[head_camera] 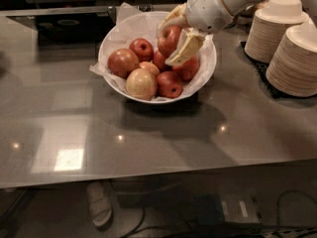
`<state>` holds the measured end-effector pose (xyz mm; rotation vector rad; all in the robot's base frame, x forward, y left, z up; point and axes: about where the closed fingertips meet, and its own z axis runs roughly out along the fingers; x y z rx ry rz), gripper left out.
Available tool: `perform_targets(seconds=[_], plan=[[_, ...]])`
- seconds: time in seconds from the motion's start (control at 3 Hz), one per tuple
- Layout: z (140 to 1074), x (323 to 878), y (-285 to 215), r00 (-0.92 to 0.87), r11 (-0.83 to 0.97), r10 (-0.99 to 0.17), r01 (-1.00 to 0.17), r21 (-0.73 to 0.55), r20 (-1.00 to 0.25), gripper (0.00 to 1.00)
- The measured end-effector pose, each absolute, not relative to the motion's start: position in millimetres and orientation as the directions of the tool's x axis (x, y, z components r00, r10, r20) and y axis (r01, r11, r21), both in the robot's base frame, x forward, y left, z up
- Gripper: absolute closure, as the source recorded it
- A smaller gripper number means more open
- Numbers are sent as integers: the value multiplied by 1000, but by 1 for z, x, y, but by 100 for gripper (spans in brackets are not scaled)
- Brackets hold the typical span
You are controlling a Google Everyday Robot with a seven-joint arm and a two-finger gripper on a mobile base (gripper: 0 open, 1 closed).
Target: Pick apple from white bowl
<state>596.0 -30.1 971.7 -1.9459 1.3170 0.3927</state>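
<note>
The white bowl [204, 78] stands at the back middle of the grey table, lined with white paper whose corner [124, 9] sticks out over the rim. It holds several apples. My gripper [176, 33] reaches into the bowl from the upper right. Its cream fingers [184, 47] are closed on either side of the deep-red apple [167, 39], which sits slightly above the other apples at the bowl's right side. No sticker shows on it. The arm hides the bowl's far right rim.
A pale yellow-pink apple [141, 83] lies at the bowl's front, with red apples [123, 62] beside it. Two stacks of beige disposable bowls [280, 29] [297, 58] stand at the right. A dark cooktop [64, 26] is at the back left.
</note>
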Motion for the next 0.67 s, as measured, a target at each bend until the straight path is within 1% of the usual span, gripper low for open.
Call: perform_targets(seconds=[0.33,0.67], plan=[[989,578,-41,412,-146,-642,-894,-424,-647,100],[988,576,-46,404,-137,-644,-896,-422,-649,100]])
